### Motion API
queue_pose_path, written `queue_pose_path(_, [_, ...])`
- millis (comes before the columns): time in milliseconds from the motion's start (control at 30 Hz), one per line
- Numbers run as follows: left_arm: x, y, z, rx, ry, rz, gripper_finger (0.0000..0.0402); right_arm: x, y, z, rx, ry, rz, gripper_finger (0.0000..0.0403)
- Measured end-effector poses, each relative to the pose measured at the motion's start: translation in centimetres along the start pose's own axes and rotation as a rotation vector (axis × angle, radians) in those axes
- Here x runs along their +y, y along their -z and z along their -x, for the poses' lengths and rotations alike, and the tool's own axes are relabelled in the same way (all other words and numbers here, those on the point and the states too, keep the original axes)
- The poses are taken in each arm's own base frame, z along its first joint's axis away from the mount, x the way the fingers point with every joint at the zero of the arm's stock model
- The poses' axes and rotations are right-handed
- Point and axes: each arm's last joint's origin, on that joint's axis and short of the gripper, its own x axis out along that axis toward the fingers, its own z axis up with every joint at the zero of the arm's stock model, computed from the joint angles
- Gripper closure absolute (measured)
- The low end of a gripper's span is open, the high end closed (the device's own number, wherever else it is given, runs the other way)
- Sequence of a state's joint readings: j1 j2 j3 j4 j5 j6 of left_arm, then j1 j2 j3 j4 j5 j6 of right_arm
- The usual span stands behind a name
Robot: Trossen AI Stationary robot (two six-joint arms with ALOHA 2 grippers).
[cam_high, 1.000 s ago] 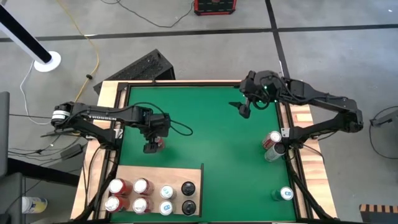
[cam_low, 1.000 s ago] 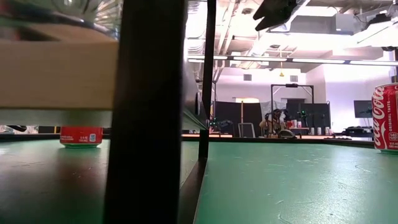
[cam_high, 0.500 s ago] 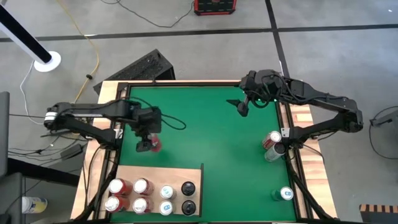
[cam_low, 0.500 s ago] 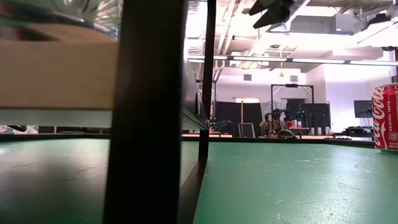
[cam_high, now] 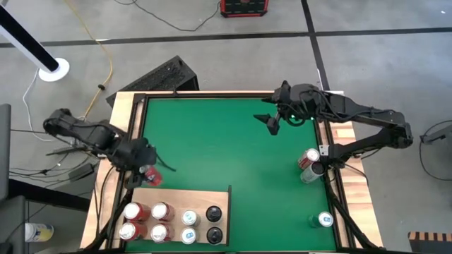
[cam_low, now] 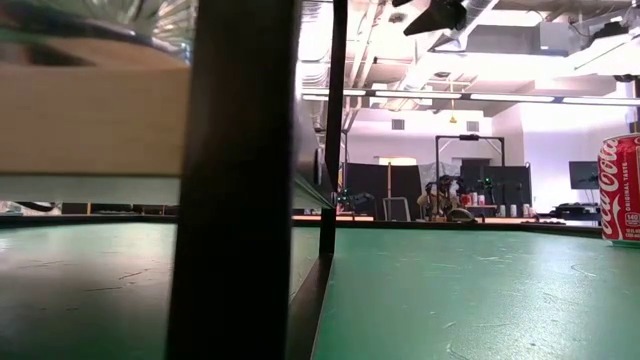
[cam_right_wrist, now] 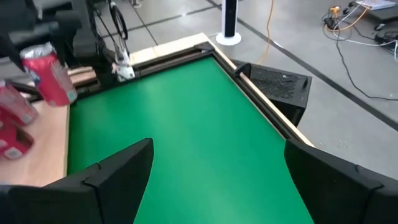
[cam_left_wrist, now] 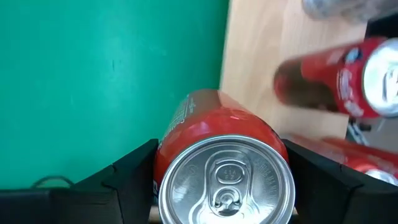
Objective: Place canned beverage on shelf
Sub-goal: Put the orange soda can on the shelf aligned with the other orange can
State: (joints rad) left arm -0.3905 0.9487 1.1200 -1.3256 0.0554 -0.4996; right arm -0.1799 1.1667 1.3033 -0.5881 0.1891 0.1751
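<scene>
The left gripper point(cam_left_wrist: 221, 186) is holding a red can point(cam_high: 152, 176) tight, just above the edge of the wooden shelf point(cam_high: 212, 197), so setting it down is left.

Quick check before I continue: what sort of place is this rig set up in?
Probably a robotics lab or workshop: bare concrete floor with loose cables, exposed ceiling ducts and strip lights, and more workstations across the room.
</scene>
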Motion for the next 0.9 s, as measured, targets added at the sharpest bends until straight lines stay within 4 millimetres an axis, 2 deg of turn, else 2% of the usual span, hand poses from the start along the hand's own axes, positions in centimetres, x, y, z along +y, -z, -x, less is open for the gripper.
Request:
queue_pose_path(133, [-1.2,0.8,-0.9,0.059,-0.006,-0.029,0.0126,0.5,-0.1,0.1,-0.024,0.001,-0.029,0.0018])
queue_pose_path(533, [-3.9,2.9,-2.9,0.091,0.011,-0.056,0.0126,2.3,0.2,0.6,-0.040,0.019,-0.075,0.0018])
queue_pose_path(900, [-5.3,3.0,-4.5,0.142,-0.043,-0.126,0.0126,2.5,0.2,0.7,-0.047,0.032,-0.087,0.0018])
